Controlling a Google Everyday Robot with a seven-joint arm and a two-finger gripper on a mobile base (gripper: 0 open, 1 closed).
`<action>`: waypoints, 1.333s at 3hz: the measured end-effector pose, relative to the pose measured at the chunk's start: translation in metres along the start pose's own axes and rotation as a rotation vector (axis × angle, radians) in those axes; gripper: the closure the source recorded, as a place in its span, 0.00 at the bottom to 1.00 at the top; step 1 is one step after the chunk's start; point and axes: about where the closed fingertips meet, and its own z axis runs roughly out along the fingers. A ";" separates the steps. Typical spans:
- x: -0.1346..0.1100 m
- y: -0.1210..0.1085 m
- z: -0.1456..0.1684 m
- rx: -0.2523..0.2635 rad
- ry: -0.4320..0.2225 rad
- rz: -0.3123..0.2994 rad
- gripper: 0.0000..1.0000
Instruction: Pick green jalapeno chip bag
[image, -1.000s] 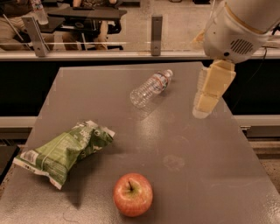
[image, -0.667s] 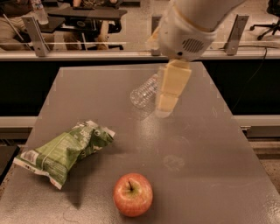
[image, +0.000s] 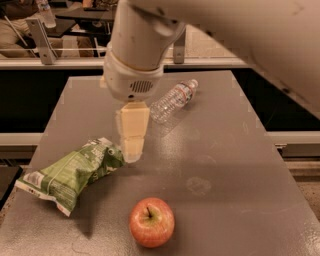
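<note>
The green jalapeno chip bag (image: 72, 174) lies crumpled on the left part of the grey table (image: 225, 165), its white end toward the front left. My gripper (image: 132, 150) hangs from the white arm above the table, just right of the bag's right end and a little above it. From here its cream fingers appear as one block.
A red apple (image: 152, 222) stands at the front centre of the table. A clear plastic bottle (image: 173, 101) lies on its side at the back, right of the gripper. The table's left edge runs close to the bag. Chairs and railings stand behind the table.
The arm has swung from the right side of the table to the left and forward. The gripper now hangs next to the chip bag. Bag, apple and bottle have not moved.
</note>
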 end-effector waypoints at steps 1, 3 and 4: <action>-0.025 0.005 0.047 -0.102 0.001 -0.135 0.00; -0.050 0.022 0.096 -0.227 -0.002 -0.304 0.00; -0.058 0.030 0.101 -0.265 -0.011 -0.337 0.18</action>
